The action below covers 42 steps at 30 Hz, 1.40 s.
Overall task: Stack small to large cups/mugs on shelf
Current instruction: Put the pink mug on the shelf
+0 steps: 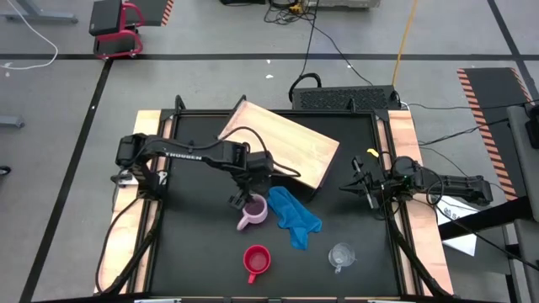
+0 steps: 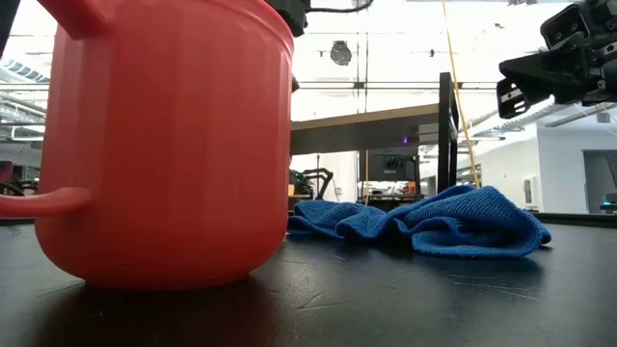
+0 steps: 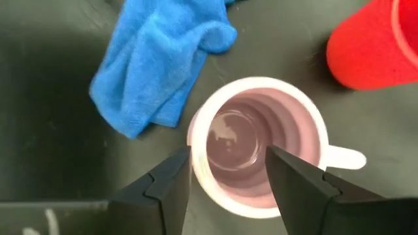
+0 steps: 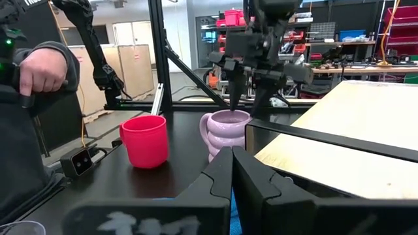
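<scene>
The pale lilac-pink mug (image 1: 253, 211) stands upright on the black table, just in front of the shelf (image 1: 282, 143). My left gripper (image 1: 243, 200) hangs over it, open and pointing down. In the left wrist view one finger (image 3: 171, 183) is at the mug's outer rim and the other (image 3: 294, 183) is over its hollow (image 3: 245, 140). The red mug (image 1: 256, 262) and the clear cup (image 1: 341, 255) stand upright near the front edge. My right gripper (image 1: 358, 183) is shut and empty, above the table's right side. My left gripper comes at the pink mug from above, with its fingers on either side of the wall opposite the handle (image 3: 196, 147). In the right wrist view one fingertip (image 4: 233, 104) reaches down to the rim. I cannot tell whether either finger touches the mug.
A crumpled blue cloth (image 1: 295, 217) lies right of the pink mug, between it and the clear cup. The shelf stands slanted at the table's far middle, and its top is bare. A person's hand (image 4: 42, 68) shows beyond the table's front edge.
</scene>
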Each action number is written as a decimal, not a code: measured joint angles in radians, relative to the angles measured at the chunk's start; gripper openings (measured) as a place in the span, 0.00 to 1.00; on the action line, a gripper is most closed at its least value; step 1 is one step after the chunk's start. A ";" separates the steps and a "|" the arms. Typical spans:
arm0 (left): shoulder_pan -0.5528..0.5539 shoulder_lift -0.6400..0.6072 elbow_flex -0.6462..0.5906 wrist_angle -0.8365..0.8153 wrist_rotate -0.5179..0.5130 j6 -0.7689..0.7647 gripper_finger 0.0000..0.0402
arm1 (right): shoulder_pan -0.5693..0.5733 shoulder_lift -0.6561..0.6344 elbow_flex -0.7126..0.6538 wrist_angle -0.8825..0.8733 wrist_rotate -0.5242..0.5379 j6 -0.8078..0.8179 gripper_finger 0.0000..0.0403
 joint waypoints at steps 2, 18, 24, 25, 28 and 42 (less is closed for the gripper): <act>-0.002 0.014 -0.001 0.010 0.000 0.004 0.49 | 0.000 0.002 0.000 0.000 0.000 0.000 0.00; 0.003 0.030 0.001 0.036 -0.002 0.021 0.49 | 0.000 0.032 0.000 0.000 0.000 0.000 0.00; 0.003 0.033 0.001 0.038 -0.009 0.027 0.49 | 0.000 0.032 0.000 0.001 0.000 0.000 0.00; 0.003 0.034 0.001 0.039 -0.009 0.027 0.49 | 0.000 0.032 0.000 0.002 0.000 0.000 0.00; 0.003 0.034 0.001 0.041 -0.009 0.027 0.48 | 0.000 0.032 0.000 0.005 0.000 0.000 0.00; 0.003 0.037 0.000 0.048 -0.028 0.018 0.14 | 0.000 0.032 0.000 0.006 -0.001 0.000 0.00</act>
